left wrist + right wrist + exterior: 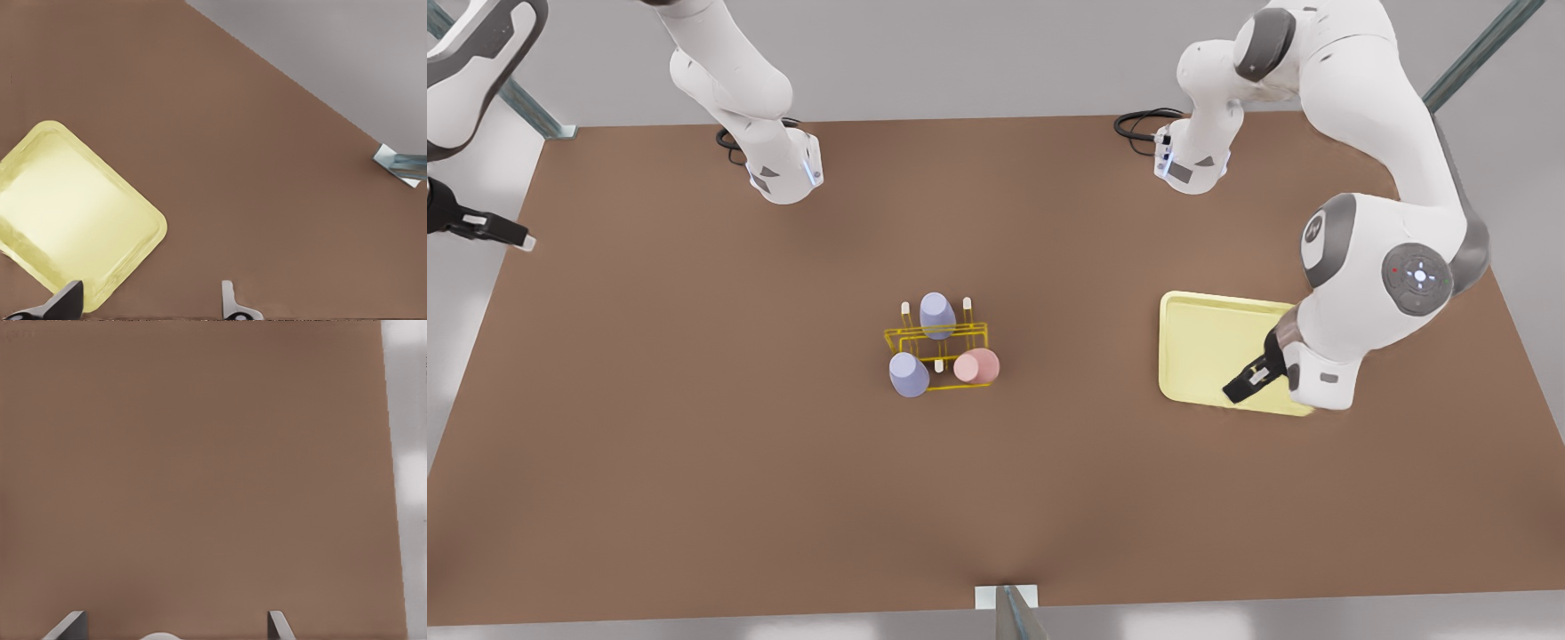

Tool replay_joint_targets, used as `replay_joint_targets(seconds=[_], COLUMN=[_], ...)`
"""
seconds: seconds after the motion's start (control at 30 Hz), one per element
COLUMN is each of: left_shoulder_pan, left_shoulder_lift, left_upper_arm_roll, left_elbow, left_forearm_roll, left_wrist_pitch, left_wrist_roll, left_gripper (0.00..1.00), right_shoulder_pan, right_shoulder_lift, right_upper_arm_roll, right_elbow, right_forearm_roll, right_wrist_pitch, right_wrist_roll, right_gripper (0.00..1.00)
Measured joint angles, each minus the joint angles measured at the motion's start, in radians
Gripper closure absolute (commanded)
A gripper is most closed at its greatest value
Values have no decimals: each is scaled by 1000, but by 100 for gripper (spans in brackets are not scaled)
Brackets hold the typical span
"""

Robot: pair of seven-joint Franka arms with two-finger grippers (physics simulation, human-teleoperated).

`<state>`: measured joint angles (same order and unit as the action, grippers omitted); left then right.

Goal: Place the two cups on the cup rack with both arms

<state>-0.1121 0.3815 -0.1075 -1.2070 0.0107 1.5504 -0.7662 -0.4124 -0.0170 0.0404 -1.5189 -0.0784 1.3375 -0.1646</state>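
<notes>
Front view puts the cup rack (937,345) at the middle of the brown surface (694,427), its long axis running across the picture and its white-tipped pegs upright. A salmon-pink cup (976,366) sits on the rack's near corner toward the front view's right, a lavender cup (909,374) on its near corner toward the front view's left, and a second lavender cup (936,316) on the far row; all three sit base-up on the pegs.

Well apart, toward the front view's right, lies a pale-yellow tray (1200,342). The left gripper (1249,380) hangs over the tray's near edge; the left wrist view shows its jaws spread wide and empty beside the tray's corner (73,220). The right gripper (494,229) waits at the surface's edge on the front view's left; the right wrist view shows its jaws open and empty above bare surface.
</notes>
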Motion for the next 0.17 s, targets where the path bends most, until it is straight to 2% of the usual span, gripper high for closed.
replay_joint_targets(seconds=[0.07, 0.17], left_shoulder_pan=[7, 12], left_shoulder_lift=[-78, -95], left_upper_arm_roll=[-5, -6], left_elbow=[-95, -123], left_forearm_roll=[37, 56], left_wrist_pitch=[-51, -108], left_wrist_roll=[88, 203], left_gripper=[0, 0], right_shoulder_pan=[7, 48], right_shoulder_lift=[-4, -5], right_upper_arm_roll=[0, -1], right_elbow=[-1, -1], right_forearm_roll=[0, -2], right_wrist_pitch=[0, -1], right_wrist_roll=[0, -1], right_gripper=[0, 0])
